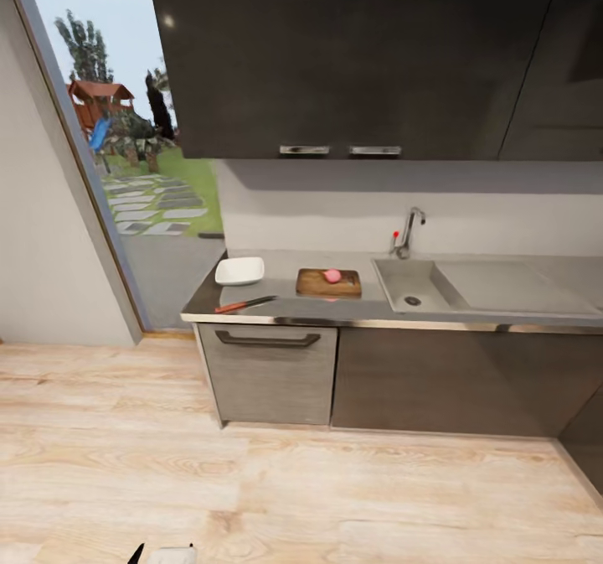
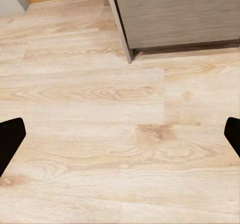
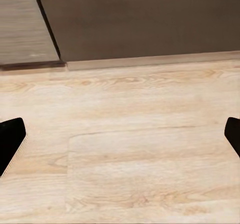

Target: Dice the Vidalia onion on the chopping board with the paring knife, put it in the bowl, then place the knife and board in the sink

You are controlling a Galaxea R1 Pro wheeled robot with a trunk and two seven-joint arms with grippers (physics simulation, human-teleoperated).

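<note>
Across the wood floor, the grey countertop (image 1: 280, 286) carries the white bowl (image 1: 239, 271) at its left end. The brown chopping board (image 1: 313, 284) lies beside it with a pinkish round onion (image 1: 332, 276) on top. The paring knife (image 1: 244, 304), orange-red handle to the left, rests near the counter's front edge. To the right is the sink (image 1: 392, 282) with its chrome tap (image 1: 409, 230). My left gripper (image 2: 120, 144) and right gripper (image 3: 120, 144) both stand open over bare floor, far from the counter, with nothing between their fingers.
Glossy black upper cabinets (image 1: 352, 53) hang over the counter. A grey drawer front with a dark handle (image 1: 268, 339) sits under the bowl and knife. A tall window (image 1: 126, 128) onto a garden fills the left wall. Light wood floor (image 1: 276, 488) lies between me and the cabinets.
</note>
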